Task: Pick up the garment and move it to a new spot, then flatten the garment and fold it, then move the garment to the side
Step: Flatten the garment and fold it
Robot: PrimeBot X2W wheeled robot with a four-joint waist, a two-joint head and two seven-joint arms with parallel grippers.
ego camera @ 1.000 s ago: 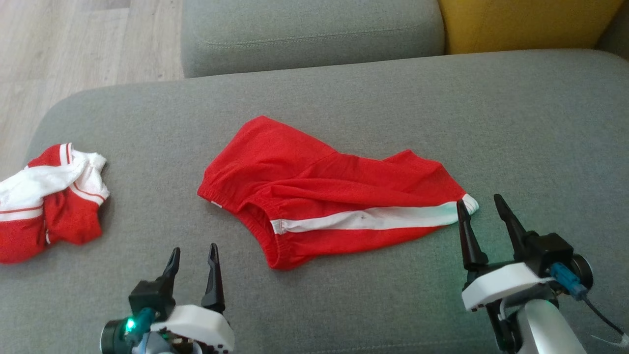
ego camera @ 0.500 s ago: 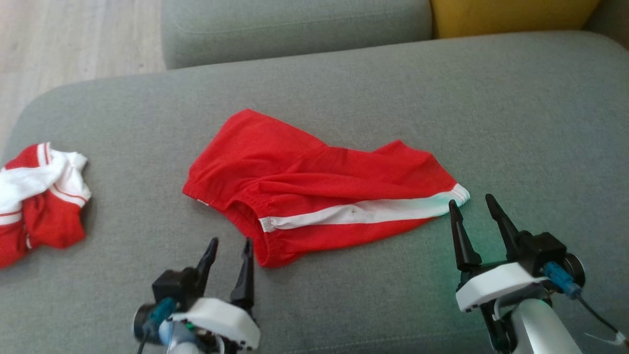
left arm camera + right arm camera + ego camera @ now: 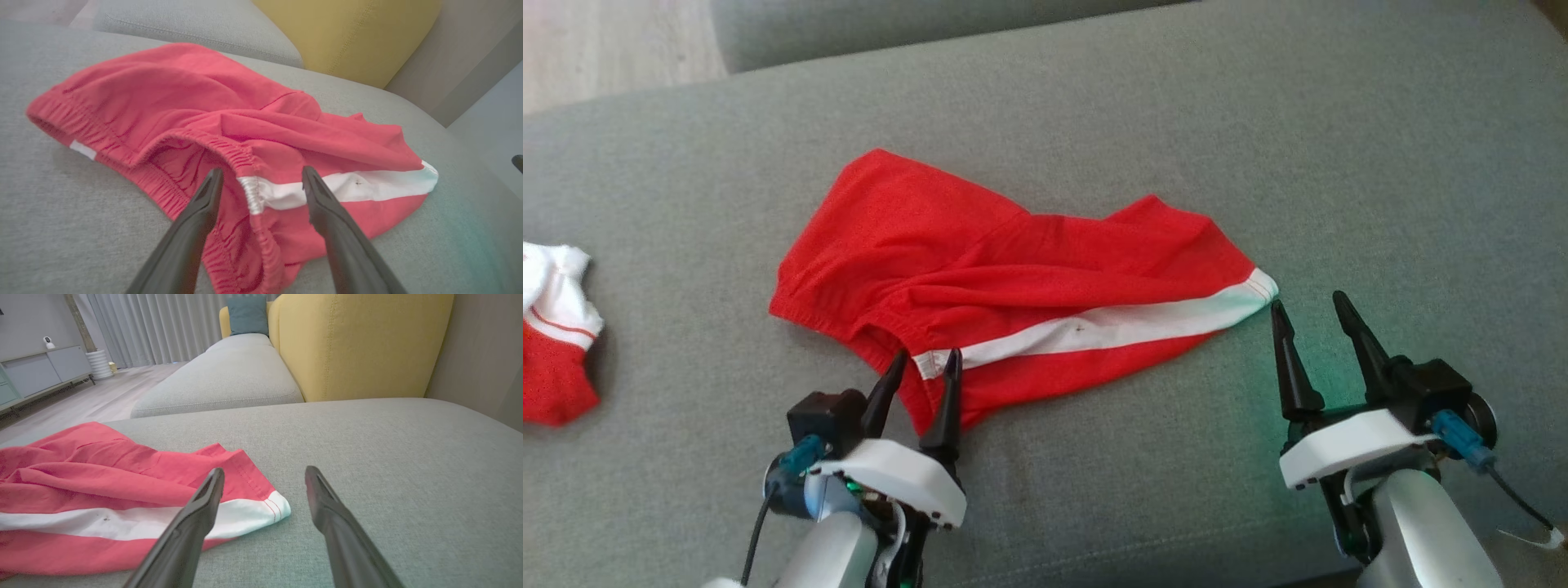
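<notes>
Head view
Surface: grey seat cushion [image 3: 1258, 122] under the red shorts [image 3: 1013, 278]; pale wood floor [image 3: 605, 41] beyond the shorts, at the far left.
Shorts, axis: long axis runs left to right, elastic waistband at the left, leg hem at the right; white stripe [image 3: 1111, 327] along the near side.
Left gripper [image 3: 928, 355]: fingers spread, nothing clamped, tips at the shorts' waistband end.
Right gripper [image 3: 1307, 300]: fingers spread, empty, just beside the shorts' hem corner.
Other garment [image 3: 551, 343]: red and white, well left of the shorts.

Left wrist view
Markings: a small dark speck on the shorts' white stripe [image 3: 367, 185].
Left gripper [image 3: 262, 170]: fingers straddle the stripe's gathered end; contact cannot be told.
Room: yellow backrest [image 3: 347, 36] behind the shorts.

Right wrist view
Right gripper [image 3: 264, 469]: spread, hem corner in view between the fingers.
Room: yellow backrest, teal pillow [image 3: 247, 314], grey curtains [image 3: 163, 326], low cabinet [image 3: 41, 371], all beyond the shorts.
</notes>
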